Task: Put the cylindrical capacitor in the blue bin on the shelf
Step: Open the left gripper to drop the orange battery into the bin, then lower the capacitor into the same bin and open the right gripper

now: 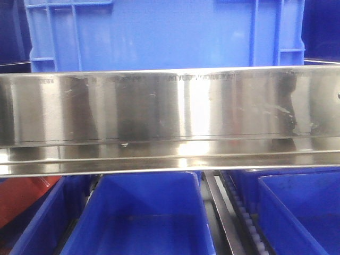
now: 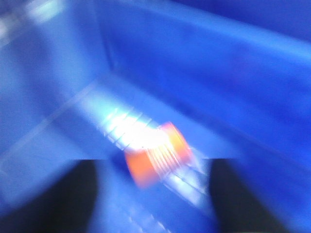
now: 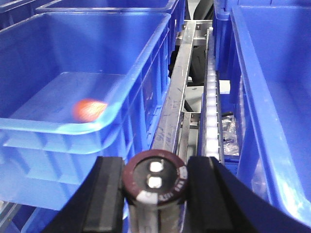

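Observation:
In the right wrist view my right gripper (image 3: 155,187) is shut on the cylindrical capacitor (image 3: 155,175), a dark brown-black cylinder seen end-on with two pale terminals. It hangs over the gap between two blue bins, above the shelf's steel rail (image 3: 171,111). The left blue bin (image 3: 73,128) has an orange cylinder (image 3: 87,110) lying on its floor. The left wrist view is blurred. It shows my left gripper (image 2: 154,201) open inside a blue bin (image 2: 233,73), its dark fingers (image 2: 80,194) either side of the orange cylinder (image 2: 156,154) and apart from it.
The shelf's broad shiny front rail (image 1: 170,111) crosses the front view, with a large blue crate (image 1: 159,32) above and blue bins (image 1: 143,212) below. A white roller track (image 3: 212,111) runs beside the right bin (image 3: 272,97). Something red (image 1: 21,199) sits at lower left.

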### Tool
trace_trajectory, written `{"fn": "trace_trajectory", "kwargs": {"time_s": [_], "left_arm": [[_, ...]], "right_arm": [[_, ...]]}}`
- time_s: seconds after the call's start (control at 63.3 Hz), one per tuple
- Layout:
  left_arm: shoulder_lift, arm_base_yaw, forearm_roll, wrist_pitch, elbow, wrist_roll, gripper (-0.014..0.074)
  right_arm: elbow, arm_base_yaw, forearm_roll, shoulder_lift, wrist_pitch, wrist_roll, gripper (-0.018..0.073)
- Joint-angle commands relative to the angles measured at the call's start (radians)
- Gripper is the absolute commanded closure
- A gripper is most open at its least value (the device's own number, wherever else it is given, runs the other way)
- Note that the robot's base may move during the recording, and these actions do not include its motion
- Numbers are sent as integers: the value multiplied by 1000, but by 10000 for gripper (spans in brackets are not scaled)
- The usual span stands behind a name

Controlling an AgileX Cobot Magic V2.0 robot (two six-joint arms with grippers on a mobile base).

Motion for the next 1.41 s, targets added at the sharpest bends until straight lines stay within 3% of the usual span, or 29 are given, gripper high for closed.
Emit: {"fn": "trace_trajectory", "kwargs": {"time_s": [0.0,0.079,0.364,0.822,0.964,1.106,1.391], "left_arm": [[-69,-1,8,68,-9,-6,538],[-122,-1,16,125,-9,-6,711],[-308,-1,153,148,79,-189,707],[-764,-1,166,-256,708,-294,707],[-913,-1,169,-334,855,-297,707],[-1000,-1,168,-329,914,-297,707],[-1019,-1,146,-276,918,-316,707]], "right_arm": [[-8,0,1,-7,-29,-5,721],[-8,0,1,-13,-29,-5,721],[-8,0,3,-37,-26,-5,721],[-8,5,5,-38,-14,-5,721],[-18,27,5,-21,-38,-5,721],[-113,92,5,62,-30,-31,721],[-525,216,5,409,104,-81,721]]}}
